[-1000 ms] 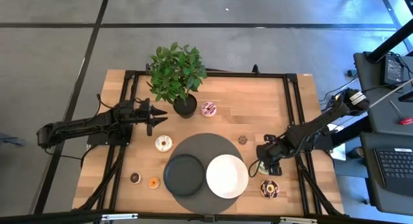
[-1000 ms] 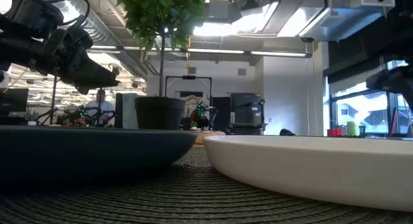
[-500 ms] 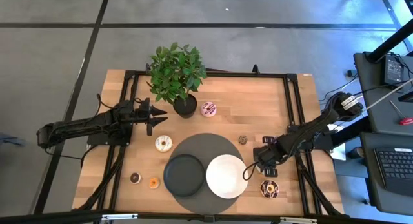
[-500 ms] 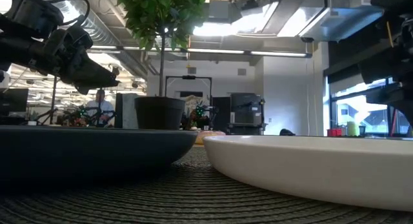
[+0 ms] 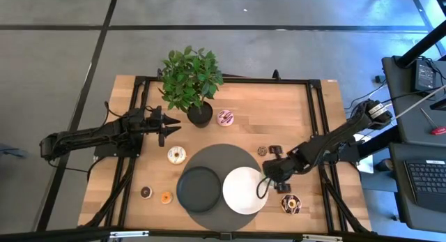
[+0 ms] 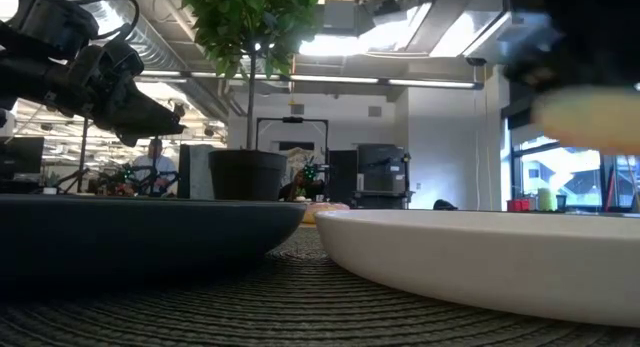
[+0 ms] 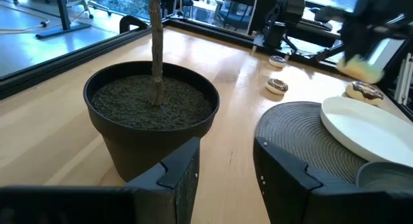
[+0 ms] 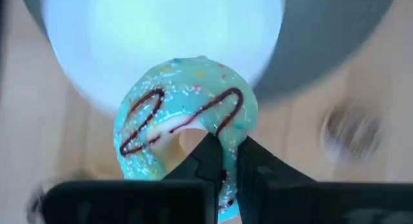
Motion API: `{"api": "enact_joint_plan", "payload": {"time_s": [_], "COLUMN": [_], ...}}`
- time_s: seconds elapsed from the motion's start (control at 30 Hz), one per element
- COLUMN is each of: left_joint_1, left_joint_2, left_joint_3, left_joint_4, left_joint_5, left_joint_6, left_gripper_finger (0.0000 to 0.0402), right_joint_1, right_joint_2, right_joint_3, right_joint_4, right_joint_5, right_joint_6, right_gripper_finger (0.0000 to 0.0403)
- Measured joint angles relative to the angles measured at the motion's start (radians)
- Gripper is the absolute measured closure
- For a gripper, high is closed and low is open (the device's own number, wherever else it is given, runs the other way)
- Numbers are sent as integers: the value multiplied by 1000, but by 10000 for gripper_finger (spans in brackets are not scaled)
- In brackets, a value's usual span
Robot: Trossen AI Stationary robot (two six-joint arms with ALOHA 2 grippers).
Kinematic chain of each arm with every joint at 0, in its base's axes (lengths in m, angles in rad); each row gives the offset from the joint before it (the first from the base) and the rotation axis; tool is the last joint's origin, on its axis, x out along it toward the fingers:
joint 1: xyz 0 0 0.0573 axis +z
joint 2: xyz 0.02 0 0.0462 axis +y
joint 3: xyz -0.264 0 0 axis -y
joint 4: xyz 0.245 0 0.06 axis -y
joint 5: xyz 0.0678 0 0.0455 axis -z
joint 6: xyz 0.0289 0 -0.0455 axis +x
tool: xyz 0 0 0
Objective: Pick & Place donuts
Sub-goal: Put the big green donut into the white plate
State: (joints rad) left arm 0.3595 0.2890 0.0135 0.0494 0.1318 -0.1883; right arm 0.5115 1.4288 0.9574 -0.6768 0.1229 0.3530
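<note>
Carried plateward, right tool [image 5: 265, 185] pinches glossy ring-shaped green donut [image 8: 184, 124] over smooth white plate [image 5: 240, 193].

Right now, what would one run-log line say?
right end effector: shut on green donut, beside white plate | left end effector: open, near plant pot

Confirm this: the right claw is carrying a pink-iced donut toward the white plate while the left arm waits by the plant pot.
One detail is wrong: the donut is iced green-blue with a chocolate squiggle, not pink, as the right wrist view shows. The rest holds: the right claw is shut on it at the edge of the white plate, and the left claw waits by the plant pot.
</note>
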Motion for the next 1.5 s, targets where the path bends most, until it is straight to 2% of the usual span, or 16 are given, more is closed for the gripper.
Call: {"api": "enact_joint_plan", "payload": {"time_s": [0.2,0.5,0.6,0.9,1.27,1.5], "left_joint_1": [0,0,0,0,0,0], "left_joint_2": [0,0,0,0,0,0], "left_joint_3": [0,0,0,0,0,0], "left_joint_4": [0,0,0,0,0,0], "left_joint_5": [0,0,0,0,0,0], "left_joint_6": [0,0,0,0,0,0], "left_gripper_finger": [261,260,260,261,261,260], "right_joint_1": [-63,-156,-160,-161,-162,-163], "right_joint_2": [97,309,343,369,369,368], "right_joint_3": [53,154,180,186,186,186], "right_joint_4": [169,173,156,155,151,146], "right_joint_5": [24,-140,-151,-146,-129,-105], "right_joint_6": [-122,-126,-128,-180,-202,-200], "right_gripper_finger": [358,355,355,343,261,236]}}
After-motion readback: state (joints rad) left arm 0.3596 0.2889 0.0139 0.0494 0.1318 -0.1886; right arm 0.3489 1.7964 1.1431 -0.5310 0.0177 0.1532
